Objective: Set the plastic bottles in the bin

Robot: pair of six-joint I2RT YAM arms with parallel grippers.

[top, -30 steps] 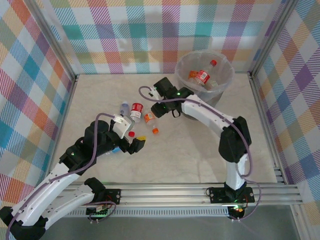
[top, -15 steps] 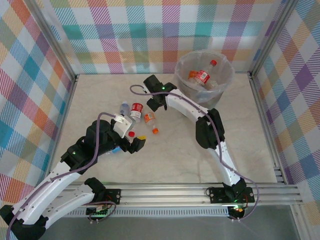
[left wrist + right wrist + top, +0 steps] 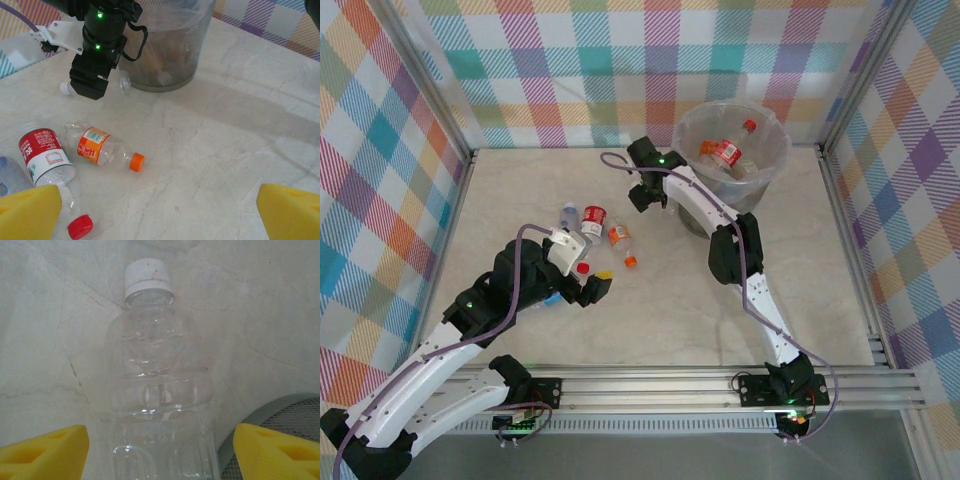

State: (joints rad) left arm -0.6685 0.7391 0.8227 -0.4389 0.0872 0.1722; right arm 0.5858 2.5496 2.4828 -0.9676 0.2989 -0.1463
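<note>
A clear plastic bottle (image 3: pixel 160 385) with a white cap lies on the table between the yellow fingers (image 3: pixel 45 450) of my right gripper (image 3: pixel 160 455), which is open with a gap on both sides. That gripper (image 3: pixel 642 197) hangs just left of the bin (image 3: pixel 765 165); in the left wrist view the same bottle (image 3: pixel 121 82) pokes out under it. At least three bottles (image 3: pixel 725 152) lie inside the bin. On the table lie an orange-labelled bottle (image 3: pixel 100 147), a red-labelled one (image 3: pixel 47 160) and a blue-capped one (image 3: pixel 570 215). My left gripper (image 3: pixel 592 288) is open and empty just in front of them.
The grey mesh bin wall (image 3: pixel 295 440) is close on the right of the right gripper. Metal frame rails and checked walls (image 3: pixel 410 150) close in the table on three sides. Bare marble table (image 3: pixel 225 150) stretches to the right of the loose bottles.
My right gripper has swung from over the orange-labelled bottle back toward the bin's left side, its arm stretching out, and its jaws have widened. The left arm has barely moved.
</note>
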